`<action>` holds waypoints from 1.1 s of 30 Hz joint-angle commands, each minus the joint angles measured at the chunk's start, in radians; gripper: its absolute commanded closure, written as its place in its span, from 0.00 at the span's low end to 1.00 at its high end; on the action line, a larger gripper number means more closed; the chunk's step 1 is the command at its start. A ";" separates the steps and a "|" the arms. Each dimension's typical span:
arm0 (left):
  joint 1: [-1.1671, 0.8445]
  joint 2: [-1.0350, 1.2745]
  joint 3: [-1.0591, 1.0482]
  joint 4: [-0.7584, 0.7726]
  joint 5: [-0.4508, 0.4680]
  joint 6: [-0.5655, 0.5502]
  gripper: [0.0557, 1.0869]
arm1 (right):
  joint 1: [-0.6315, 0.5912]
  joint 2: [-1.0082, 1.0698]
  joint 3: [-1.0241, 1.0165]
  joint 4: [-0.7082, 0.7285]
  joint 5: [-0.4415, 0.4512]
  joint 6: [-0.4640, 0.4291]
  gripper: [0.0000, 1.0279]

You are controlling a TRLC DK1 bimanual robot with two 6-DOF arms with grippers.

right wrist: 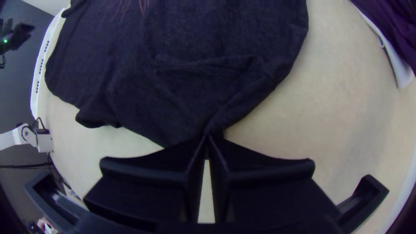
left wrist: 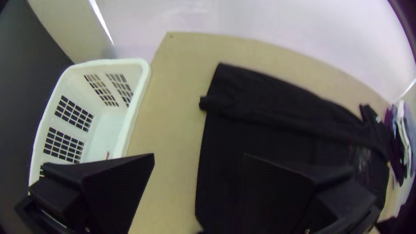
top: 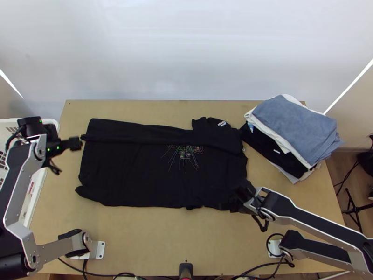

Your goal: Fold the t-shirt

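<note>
While a clothes pile (top: pixel 296 128) flanks the shirt (top: pixel 135 172), a basket (left wrist: pixel 142 86) stands opposite.

White backdrop (top: pixel 186 51): smooth and pale, spanning 12 o'clock behind the bench (top: pixel 154 242), with soft, milky sheen across it.
Bench: light wooden top, its far edge nearly straight in the top view, a small dark dot at the far corner toward 10 o'clock.
Bright strips: thin slanted white lines at the backdrop's sides, one toward 10 o'clock (top: pixel 10 83), one toward 2 o'clock (top: pixel 349 86).
Side surfaces: plain beige, at 9 (top: pixel 7 100) and 3 o'clock (top: pixel 356 119).
Floor (top: pixel 336 172): brown, wood-look, beyond the bench toward 4 o'clock.
Black stand (top: pixel 355 211): thin-legged, on that floor.
</note>
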 commanded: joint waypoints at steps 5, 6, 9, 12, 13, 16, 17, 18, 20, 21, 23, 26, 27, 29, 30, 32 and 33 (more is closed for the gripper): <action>0.189 0.019 0.010 -0.463 -0.030 0.479 0.10 | 0.019 -0.044 -0.022 0.070 0.013 0.007 0.97; 0.202 0.035 -0.007 -0.483 -0.032 0.499 0.11 | 0.019 -0.043 -0.021 0.072 0.013 0.007 0.97; 0.224 0.040 -0.099 -0.434 -0.033 0.582 0.10 | 0.019 -0.043 -0.022 0.076 0.014 0.007 0.97; 0.227 0.037 -0.199 -0.342 -0.035 0.630 0.10 | 0.017 -0.039 -0.022 0.076 0.014 0.007 0.97; 0.224 0.037 -0.219 -0.323 -0.033 0.634 0.10 | 0.019 -0.039 -0.024 0.076 0.014 0.007 0.97; 0.198 0.023 -0.274 -0.276 -0.016 0.654 0.11 | 0.017 -0.039 -0.024 0.078 0.016 0.007 0.97; 0.182 0.020 -0.286 -0.257 -0.010 0.653 0.12 | 0.017 -0.039 -0.024 0.080 0.016 0.007 0.97; 0.166 0.017 -0.295 -0.256 -0.006 0.647 0.14 | 0.019 -0.039 -0.026 0.081 0.016 0.007 0.97; 0.143 0.011 -0.306 -0.237 0.020 0.636 0.16 | 0.019 -0.038 -0.026 0.084 0.016 0.007 0.97; 0.133 0.012 -0.308 -0.234 0.030 0.630 0.18 | 0.017 -0.038 -0.026 0.087 0.016 0.007 0.97; 0.118 0.014 -0.314 -0.219 0.059 0.625 0.18 | 0.019 -0.036 -0.026 0.092 0.016 0.005 0.97; 0.089 0.040 -0.317 -0.199 0.070 0.599 0.18 | 0.019 -0.035 -0.024 0.096 0.018 0.005 0.97; 0.080 0.046 -0.322 -0.187 0.070 0.590 0.18 | 0.017 -0.035 -0.022 0.096 0.018 0.005 0.97; 0.073 0.069 -0.326 -0.168 0.070 0.584 0.18 | 0.017 -0.035 -0.019 0.096 0.018 0.005 0.97; 0.072 0.075 -0.328 -0.164 0.071 0.582 0.22 | 0.017 -0.036 -0.018 0.096 0.018 0.005 0.97; 0.077 0.077 -0.328 -0.145 0.123 0.567 0.55 | 0.017 -0.044 -0.016 0.096 0.019 0.005 0.97; 0.080 0.071 -0.326 -0.128 0.140 0.558 0.72 | 0.017 -0.055 -0.016 0.096 0.018 0.005 0.97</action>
